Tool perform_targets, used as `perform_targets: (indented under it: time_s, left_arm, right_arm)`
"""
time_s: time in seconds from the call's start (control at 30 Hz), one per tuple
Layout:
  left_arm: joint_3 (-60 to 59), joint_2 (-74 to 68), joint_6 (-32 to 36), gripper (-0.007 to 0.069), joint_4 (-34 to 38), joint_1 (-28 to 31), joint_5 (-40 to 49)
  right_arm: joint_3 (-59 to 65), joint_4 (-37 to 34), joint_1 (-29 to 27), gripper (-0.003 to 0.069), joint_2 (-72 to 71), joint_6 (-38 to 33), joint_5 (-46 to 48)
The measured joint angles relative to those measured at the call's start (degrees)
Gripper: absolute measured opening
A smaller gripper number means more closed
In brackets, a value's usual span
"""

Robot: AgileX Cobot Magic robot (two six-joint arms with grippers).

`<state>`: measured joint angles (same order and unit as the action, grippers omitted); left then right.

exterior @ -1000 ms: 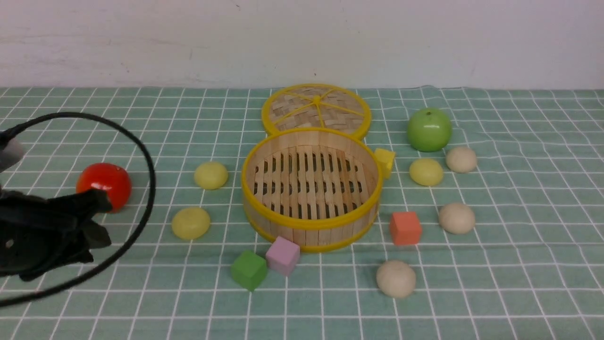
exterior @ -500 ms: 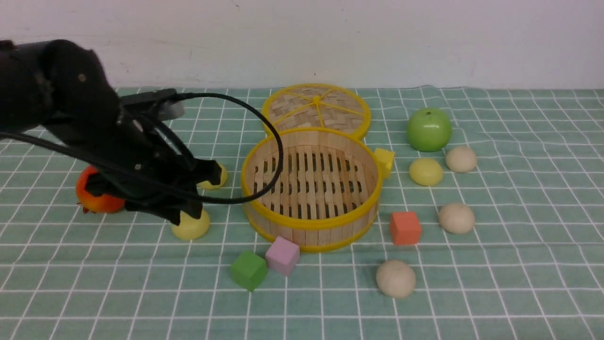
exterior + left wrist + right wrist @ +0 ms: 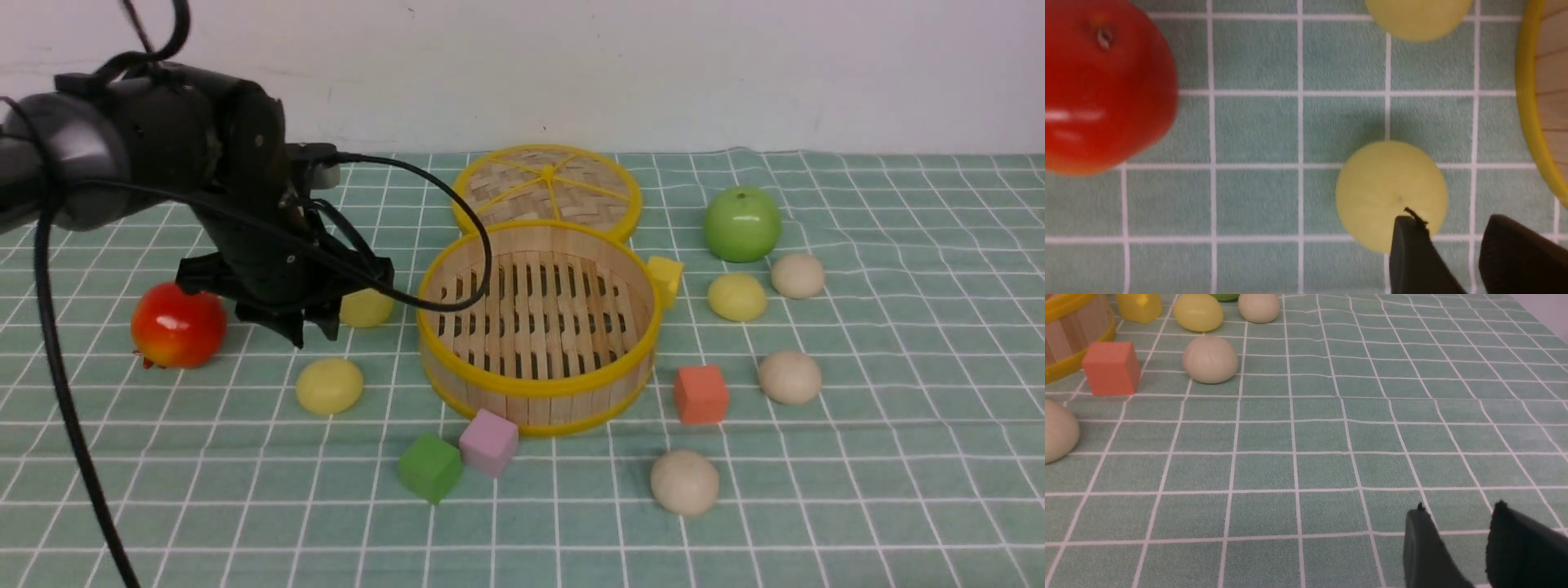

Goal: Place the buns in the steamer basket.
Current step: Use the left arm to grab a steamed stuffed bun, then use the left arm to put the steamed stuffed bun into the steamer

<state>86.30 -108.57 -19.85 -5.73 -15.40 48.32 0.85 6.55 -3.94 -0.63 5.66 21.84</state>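
Note:
The steamer basket [image 3: 536,384] stands empty mid-table, its rim [image 3: 1529,102] at the edge of the left wrist view. Two pale yellow buns [image 3: 329,385] [image 3: 366,308] lie to its left. A third yellow bun [image 3: 737,296] and three beige buns [image 3: 798,275] [image 3: 789,377] [image 3: 685,482] lie to its right. My left gripper [image 3: 313,333] hangs open above the cloth between the two left buns. In its wrist view one finger [image 3: 1408,253] overlaps the nearer bun [image 3: 1391,192]. My right gripper [image 3: 1458,508] is open over bare cloth, away from the buns [image 3: 1210,359].
A red apple [image 3: 178,325] sits left of the left arm and a green apple [image 3: 742,223] at the back right. The woven lid [image 3: 547,189] lies behind the basket. Yellow [image 3: 666,279], orange [image 3: 700,394], pink [image 3: 489,442] and green [image 3: 430,467] cubes surround it.
My left arm swung up from the lower left corner to over the two left buns, then drew back a little, uncovering the nearer yellow bun. The buns have not moved.

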Motion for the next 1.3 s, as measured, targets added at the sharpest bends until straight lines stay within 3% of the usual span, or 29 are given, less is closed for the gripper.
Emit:
perform_targets:
  time_s: [0.8,0.97,1.0,1.1,1.3]
  left_arm:
    - [0.58,-8.37,-0.07,0.0230,-2.09,-0.10,-2.43]
    - [0.58,-9.22,-0.07,0.0139,-2.09,-0.10,-2.31]
    - [0.63,-9.22,-0.07,0.0066,-2.09,-0.10,-2.24]
    - [0.96,-9.22,-0.07,-0.0011,-2.09,-0.10,-1.68]
    - [1.18,-6.79,-0.07,-0.0013,-1.41,-0.10,0.36]
  right_arm:
    - [0.00,0.00,0.00,0.0239,0.00,0.00,0.00]
    - [0.00,0.00,0.00,0.0239,0.00,0.00,0.00]
    - [0.00,0.00,0.00,0.0239,0.00,0.00,0.00]
    - [0.00,0.00,0.00,0.0239,0.00,0.00,0.00]
    - [0.00,0.00,0.00,0.0239,0.00,0.00,0.00]
